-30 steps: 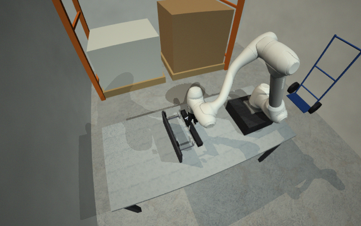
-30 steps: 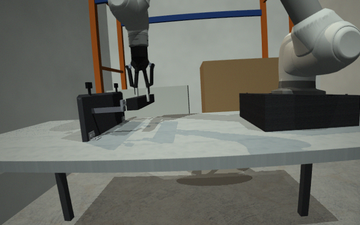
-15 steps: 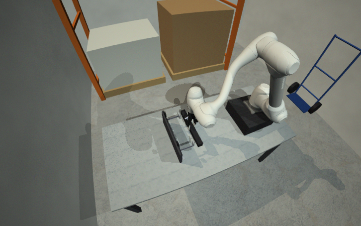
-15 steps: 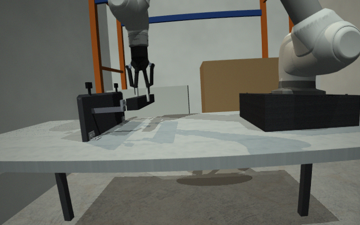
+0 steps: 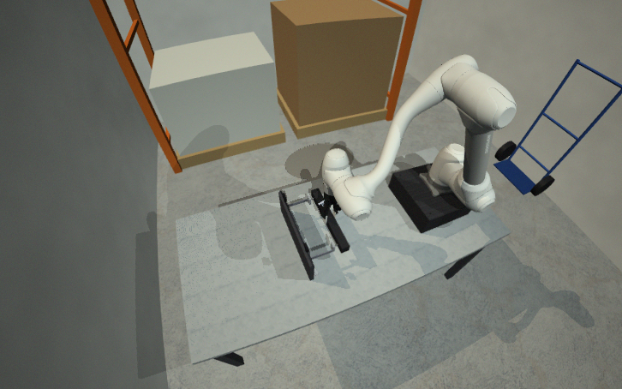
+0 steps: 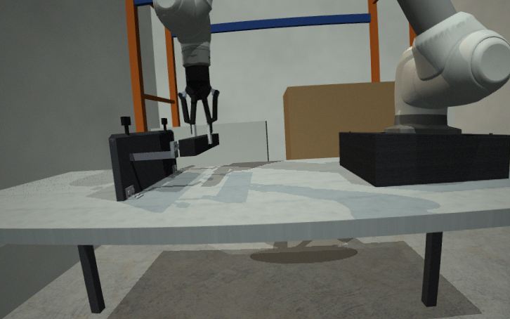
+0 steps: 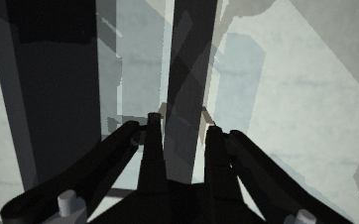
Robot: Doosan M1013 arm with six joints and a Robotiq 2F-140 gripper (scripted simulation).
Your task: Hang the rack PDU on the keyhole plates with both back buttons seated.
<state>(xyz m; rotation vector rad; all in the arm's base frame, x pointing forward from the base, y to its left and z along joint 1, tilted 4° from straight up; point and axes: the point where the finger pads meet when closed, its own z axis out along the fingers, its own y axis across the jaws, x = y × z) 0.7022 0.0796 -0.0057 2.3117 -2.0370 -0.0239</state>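
Observation:
The rack PDU (image 5: 337, 235) (image 6: 193, 146) (image 7: 191, 50) is a long black bar, held roughly level above the table. My gripper (image 6: 201, 138) (image 7: 182, 113) points down and is shut on it, one finger on each long side. A black upright panel (image 5: 296, 236) (image 6: 146, 171) (image 7: 58, 99) stands to the left, with metal arms reaching toward the PDU. The near keyhole plate (image 6: 174, 149) is at the end of the near arm (image 6: 152, 156), close beside the PDU's near end. The far plate is hidden in the exterior view. The back buttons and any seating in the slots cannot be made out.
Two black knobs (image 6: 125, 120) (image 6: 164, 121) stick up from the panel's top. The arm's black base block (image 5: 422, 205) (image 6: 425, 159) stands on the table (image 5: 236, 314) (image 6: 269, 206) to the right. Behind are boxes on pallets in an orange rack; a blue hand truck (image 5: 560, 126) stands beyond the table.

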